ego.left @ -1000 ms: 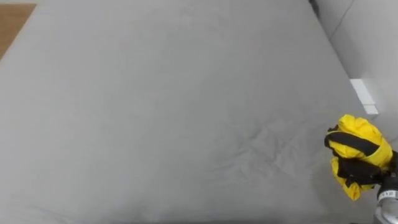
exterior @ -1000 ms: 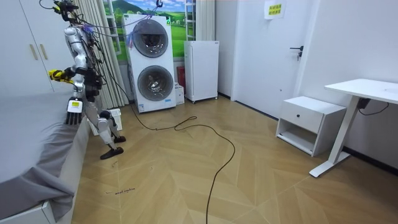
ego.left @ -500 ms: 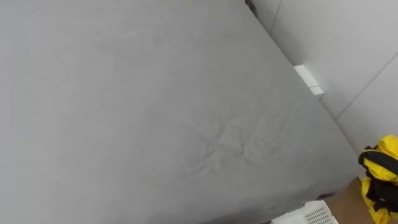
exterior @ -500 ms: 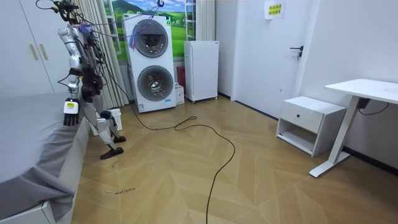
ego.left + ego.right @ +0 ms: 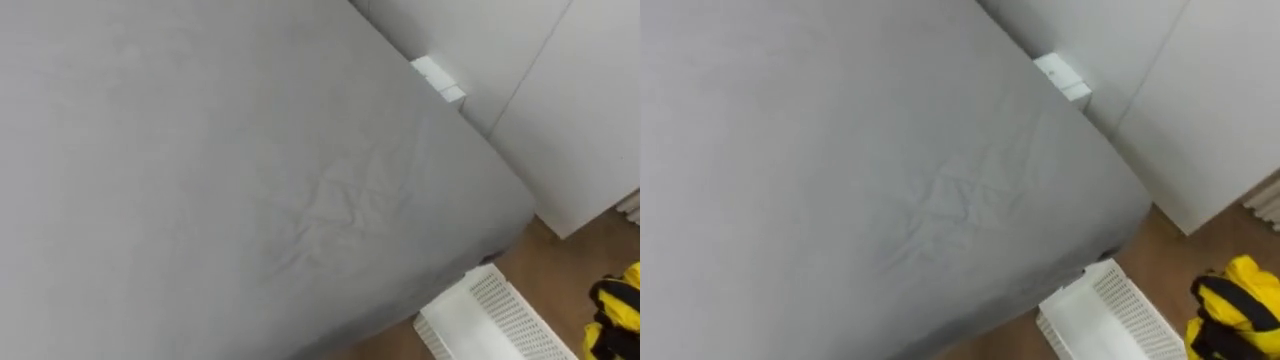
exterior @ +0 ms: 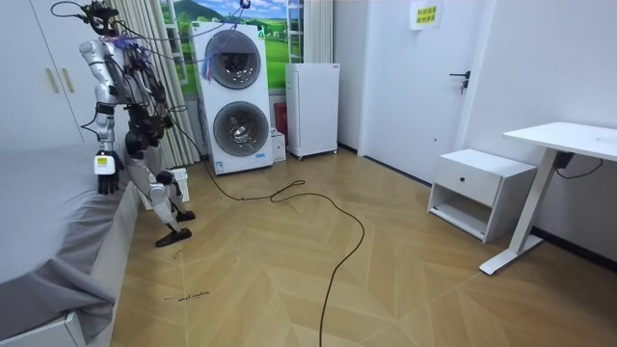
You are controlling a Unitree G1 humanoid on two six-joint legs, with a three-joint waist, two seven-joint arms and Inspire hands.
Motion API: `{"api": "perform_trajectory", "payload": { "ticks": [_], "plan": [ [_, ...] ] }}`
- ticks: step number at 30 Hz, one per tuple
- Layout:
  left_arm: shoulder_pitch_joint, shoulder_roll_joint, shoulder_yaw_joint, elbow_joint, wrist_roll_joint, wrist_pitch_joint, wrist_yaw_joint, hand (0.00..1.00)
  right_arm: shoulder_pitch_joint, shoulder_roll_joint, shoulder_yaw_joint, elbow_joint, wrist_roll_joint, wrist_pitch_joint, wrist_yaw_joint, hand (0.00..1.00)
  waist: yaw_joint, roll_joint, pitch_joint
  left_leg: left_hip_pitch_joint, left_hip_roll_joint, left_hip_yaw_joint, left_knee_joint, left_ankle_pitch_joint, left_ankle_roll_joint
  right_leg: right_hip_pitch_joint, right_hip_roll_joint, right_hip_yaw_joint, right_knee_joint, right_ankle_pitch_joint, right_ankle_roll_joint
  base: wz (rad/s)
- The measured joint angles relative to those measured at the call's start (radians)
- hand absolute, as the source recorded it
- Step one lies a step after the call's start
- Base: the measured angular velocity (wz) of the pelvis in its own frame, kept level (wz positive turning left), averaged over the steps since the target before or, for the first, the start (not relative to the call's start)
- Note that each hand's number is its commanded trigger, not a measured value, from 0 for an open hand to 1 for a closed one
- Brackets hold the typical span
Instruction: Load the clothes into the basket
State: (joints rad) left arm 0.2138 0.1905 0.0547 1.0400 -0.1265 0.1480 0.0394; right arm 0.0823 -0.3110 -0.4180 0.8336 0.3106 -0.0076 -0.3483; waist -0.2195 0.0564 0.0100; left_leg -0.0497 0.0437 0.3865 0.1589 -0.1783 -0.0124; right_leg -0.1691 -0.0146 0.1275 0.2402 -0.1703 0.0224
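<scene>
While the robot stands at the corner of the grey bed (image 5: 250, 150), by the curtains in the room view, the right hand (image 5: 1226, 299) sits at the lower right edge of the eye views, clamped on the yellow garment (image 5: 1243, 277). Dark fingers curl across the bunched cloth, and the garment is held in the air above the wood floor (image 5: 1180, 250), not on the bed. The white basket (image 5: 1118, 300) is on the floor just beside the bed's corner, its near end cut off by the bottom of the view. Key relation: the basket lies to the robot's left of the held garment, near but apart, with a strip of bare floor between them. The basket's long axis looks to run diagonally, from the bed edge down toward the lower right, so it points roughly at the hand; the inside is hard to read from here. The right hand is clearly the nearer one and has the load. The left hand (image 6: 106, 169) hangs at the robot's side next to the bed edge in the room view, idle, too small to tell its state. Judgement: this is the carry step, garment not yet over the basket. The next move probably needs the right hand brought leftward over the opening before letting go. Risk: releasing short, so the cloth lands on the floor or drapes over the rim. Bunched cloth will likely sag and spread on release.
</scene>
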Motion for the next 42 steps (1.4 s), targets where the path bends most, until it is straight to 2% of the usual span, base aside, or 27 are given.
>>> {"api": "perform_trajectory", "payload": {
  "ticks": [4, 7, 9, 11, 12, 13, 14, 15, 21, 34, 38, 41, 42],
  "plan": [
    [-0.024, 0.0, -0.02, 0.009, -0.025, 0.0, -0.002, 0.0, -0.051, 0.0, 0.0, 0.057, 0.003, -0.005, 0.001, 1.0, -0.006, 0.038, 0.0016, -0.056, -0.003, 0.001, 0.011, 0.006, 0.01, -0.07, 0.0, 0.01, 0.035, 0.002, 0.001, -0.12],
    [-0.051, -0.007, -0.023, 0.027, -0.038, -0.002, -0.003, 0.0, -0.088, -0.007, 0.001, 0.098, 0.004, -0.031, 0.001, 1.0, -0.004, 0.068, 0.004, -0.096, -0.002, 0.007, 0.017, 0.012, 0.018, -0.115, -0.001, 0.01, 0.055, 0.002, 0.0, 0.0],
    [-0.071, -0.008, -0.042, 0.035, -0.04, -0.003, -0.003, 0.0, -0.116, -0.015, 0.003, 0.125, 0.0, -0.043, 0.001, 1.0, 0.0, 0.088, 0.0019, -0.135, -0.001, 0.007, 0.034, 0.013, 0.019, -0.156, -0.003, 0.007, 0.074, 0.003, -0.001, 0.0],
    [-0.09, -0.008, -0.064, 0.054, -0.04, -0.012, -0.001, 0.0, -0.138, -0.016, 0.004, 0.153, -0.002, -0.05, 0.0, 1.0, 0.008, 0.097, 0.0034, -0.157, 0.0, 0.008, 0.043, 0.014, 0.02, -0.182, -0.003, 0.007, 0.09, 0.002, -0.002, -0.02],
    [-0.099, -0.008, -0.076, 0.063, -0.043, -0.021, -0.001, 0.0, -0.155, -0.015, 0.005, 0.171, -0.003, -0.05, 0.0, 0.93, 0.013, 0.101, 0.0022, -0.168, 0.0, 0.009, 0.045, 0.016, 0.021, -0.2, -0.002, 0.009, 0.093, 0.003, -0.002, -0.04],
    [-0.101, -0.008, -0.079, 0.064, -0.049, -0.025, -0.001, 0.0, -0.163, -0.016, 0.005, 0.178, -0.002, -0.05, 0.0, 0.68, 0.014, 0.104, 0.0036, -0.172, -0.001, 0.01, 0.045, 0.017, 0.022, -0.204, -0.002, 0.01, 0.097, 0.003, -0.002, -0.06],
    [-0.104, -0.008, -0.087, 0.07, -0.065, -0.034, -0.001, 0.0, -0.172, -0.016, 0.006, 0.182, -0.001, -0.05, -0.001, 0.0, 0.019, 0.107, 0.0023, -0.181, -0.003, 0.011, 0.045, 0.019, 0.022, -0.224, -0.003, 0.014, 0.108, 0.0, -0.003, -0.09],
    [-0.107, -0.007, -0.102, 0.076, -0.08, -0.046, 0.002, 0.0, -0.187, -0.017, 0.008, 0.2, 0.003, -0.057, -0.002, 0.0, 0.026, 0.108, 0.002, -0.188, -0.003, 0.016, 0.045, 0.019, 0.022, -0.233, -0.002, 0.017, 0.113, 0.0, -0.003, -0.12],
    [-0.113, -0.007, -0.14, 0.08, -0.1, -0.067, 0.016, 0.0, -0.251, -0.045, 0.05, 0.299, 0.041, -0.07, -0.006, 0.0, 0.037, 0.112, 0.0017, -0.22, -0.003, 0.01, 0.048, 0.024, 0.023, -0.264, -0.004, 0.011, 0.126, -0.001, -0.006, 0.03],
    [-0.113, -0.006, -0.158, 0.081, -0.119, -0.072, 0.018, 0.0, -0.256, -0.053, 0.052, 0.303, 0.069, -0.071, -0.011, 0.0, 0.037, 0.11, 0.0039, -0.223, -0.003, 0.006, 0.047, 0.024, 0.023, -0.262, -0.005, 0.008, 0.12, -0.002, -0.006, 0.01],
    [-0.112, -0.004, -0.158, 0.079, -0.119, -0.074, 0.018, 0.0, -0.245, -0.061, 0.052, 0.304, 0.079, -0.082, -0.011, 0.0, 0.034, 0.11, 0.0042, -0.218, -0.003, -0.009, 0.047, 0.024, 0.023, -0.247, -0.005, -0.003, 0.111, -0.002, -0.006, 0.08],
    [-0.111, 0.001, -0.157, 0.073, -0.118, -0.076, 0.018, 0.0, -0.239, -0.062, 0.04, 0.305, 0.09, -0.087, -0.011, 0.0, 0.031, 0.105, 0.0072, -0.208, -0.004, -0.031, 0.046, 0.025, 0.023, -0.224, -0.01, -0.023, 0.099, -0.002, -0.007, 0.18],
    [-0.107, 0.004, -0.156, 0.066, -0.119, -0.083, 0.018, 0.0, -0.238, -0.062, 0.039, 0.305, 0.113, -0.093, -0.01, 0.0, 0.034, 0.099, 0.0109, -0.203, -0.004, -0.035, 0.046, 0.024, 0.023, -0.216, -0.011, -0.028, 0.096, -0.002, -0.007, 0.15]
  ]
}}
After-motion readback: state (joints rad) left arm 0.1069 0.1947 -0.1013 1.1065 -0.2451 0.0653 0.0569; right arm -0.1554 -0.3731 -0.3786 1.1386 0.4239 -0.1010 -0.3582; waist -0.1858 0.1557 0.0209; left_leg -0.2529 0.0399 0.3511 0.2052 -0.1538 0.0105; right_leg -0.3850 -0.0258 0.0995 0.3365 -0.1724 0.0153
